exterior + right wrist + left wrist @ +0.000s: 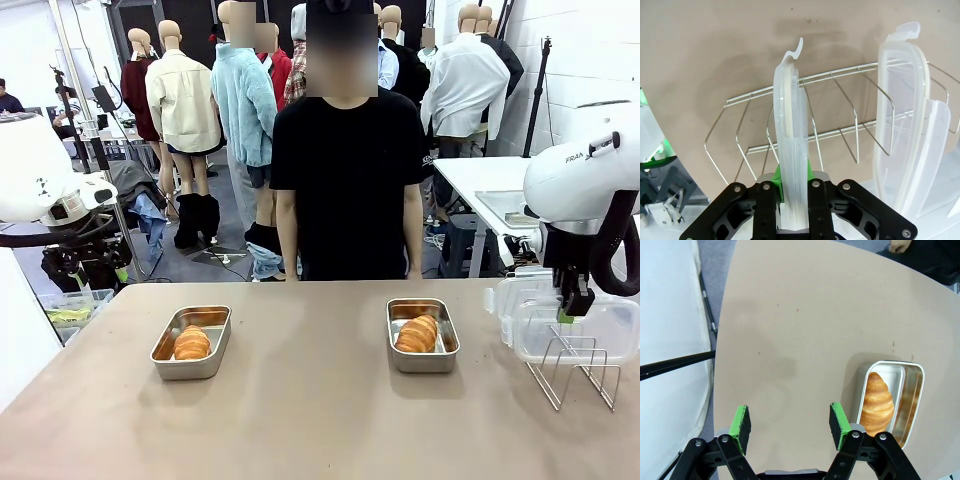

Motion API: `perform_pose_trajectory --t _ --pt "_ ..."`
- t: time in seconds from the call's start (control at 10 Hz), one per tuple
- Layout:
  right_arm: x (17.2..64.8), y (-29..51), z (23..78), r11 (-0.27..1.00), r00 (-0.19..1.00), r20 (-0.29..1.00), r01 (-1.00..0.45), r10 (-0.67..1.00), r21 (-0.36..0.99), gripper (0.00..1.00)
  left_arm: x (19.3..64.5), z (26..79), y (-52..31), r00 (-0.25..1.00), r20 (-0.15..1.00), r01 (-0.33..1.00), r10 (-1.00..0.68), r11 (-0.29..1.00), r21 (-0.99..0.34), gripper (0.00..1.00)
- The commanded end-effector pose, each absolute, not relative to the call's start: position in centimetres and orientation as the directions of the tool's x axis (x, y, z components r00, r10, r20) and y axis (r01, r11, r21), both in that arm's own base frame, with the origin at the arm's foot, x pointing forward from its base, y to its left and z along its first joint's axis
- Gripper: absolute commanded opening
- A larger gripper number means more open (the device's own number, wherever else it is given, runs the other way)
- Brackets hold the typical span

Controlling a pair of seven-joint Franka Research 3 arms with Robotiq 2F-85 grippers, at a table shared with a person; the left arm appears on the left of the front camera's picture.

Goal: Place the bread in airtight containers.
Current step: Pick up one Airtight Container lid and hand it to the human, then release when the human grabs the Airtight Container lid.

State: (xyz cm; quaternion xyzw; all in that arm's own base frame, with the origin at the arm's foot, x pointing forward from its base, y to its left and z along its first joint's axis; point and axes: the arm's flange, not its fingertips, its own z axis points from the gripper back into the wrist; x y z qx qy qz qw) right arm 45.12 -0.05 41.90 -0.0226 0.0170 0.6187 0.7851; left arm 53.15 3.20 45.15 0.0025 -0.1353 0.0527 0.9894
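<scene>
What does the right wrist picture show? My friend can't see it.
The right gripper is shut on a clear lid that stands on edge in a wire rack. A second clear lid stands on edge beside it, with the tan table behind them.

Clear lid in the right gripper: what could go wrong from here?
The right gripper pinches the clear lid by its thin edge, so it may slip or twist when lifted. The lid stands between the prongs of the wire rack and could snag, dragging the rack or toppling the second lid beside it.
</scene>
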Motion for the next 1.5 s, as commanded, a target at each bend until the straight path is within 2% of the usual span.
perform_pose_trajectory --t 0.0,0.7,1.2,1.4 --pt "45.1 0.0 41.9 0.234 0.234 -0.055 -0.972 0.971 -0.012 0.0 53.1 45.2 3.2 0.958 0.267 -0.105 0.104 0.994 -0.009 0.82" --pt "45.1 0.0 41.9 0.234 0.234 -0.055 -0.972 0.971 -0.013 0.0 53.1 45.2 3.2 0.958 0.267 -0.105 0.104 0.994 -0.009 0.82" --pt "43.4 3.4 54.3 0.247 0.26 -0.053 -0.953 0.964 -0.176 0.0 53.1 45.2 3.2 0.958 0.267 -0.105 0.104 0.994 -0.009 0.82" --pt "44.2 5.6 59.0 0.34 0.342 0.018 -0.923 0.939 -0.179 0.0 53.1 45.2 3.2 0.958 0.267 -0.105 0.104 0.994 -0.009 0.82"
